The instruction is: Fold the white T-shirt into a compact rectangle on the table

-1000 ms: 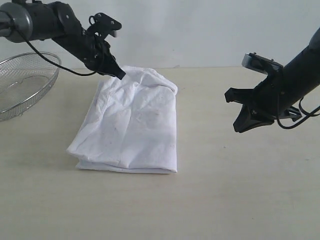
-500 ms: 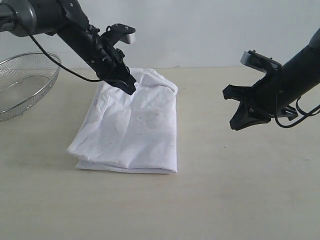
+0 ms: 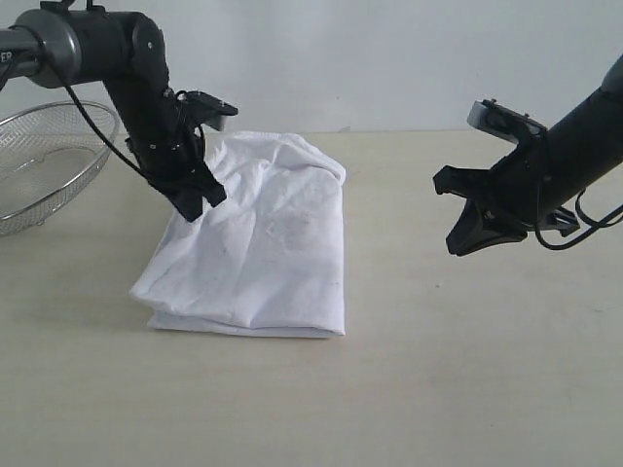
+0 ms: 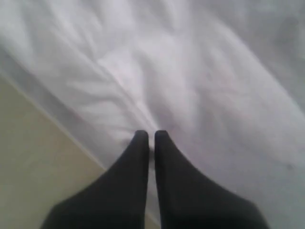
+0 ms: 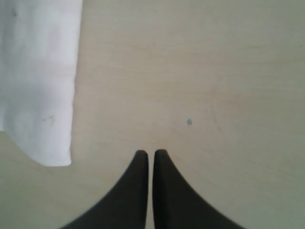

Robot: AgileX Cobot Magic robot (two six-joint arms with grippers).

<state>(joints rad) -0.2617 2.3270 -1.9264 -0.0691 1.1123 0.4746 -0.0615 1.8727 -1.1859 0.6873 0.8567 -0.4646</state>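
Note:
The white T-shirt [image 3: 263, 253] lies folded into a rumpled rectangle on the table [image 3: 438, 379], plain side up, no lettering showing. My left gripper [image 3: 195, 207] is shut, its tips pointing down at the shirt's far left edge. The left wrist view has the shut gripper [image 4: 151, 135] right over wrinkled cloth of the T-shirt [image 4: 200, 71], near its border with the table [image 4: 33, 157]; no fold shows between the jaws. My right gripper [image 3: 465, 243] hangs shut above bare table, well right of the shirt. In the right wrist view that gripper [image 5: 150, 153] is empty, the shirt [image 5: 38, 71] off to one side.
A round wire-mesh basket [image 3: 39, 165] stands at the far left of the table, close behind the left arm. A pale wall runs behind the table's back edge. Bare tabletop [image 5: 214, 71] lies under the right gripper.
My left gripper has swung from the shirt's far top edge leftward and down to its left edge, staying shut. The right arm has barely moved. The shirt keeps its shape.

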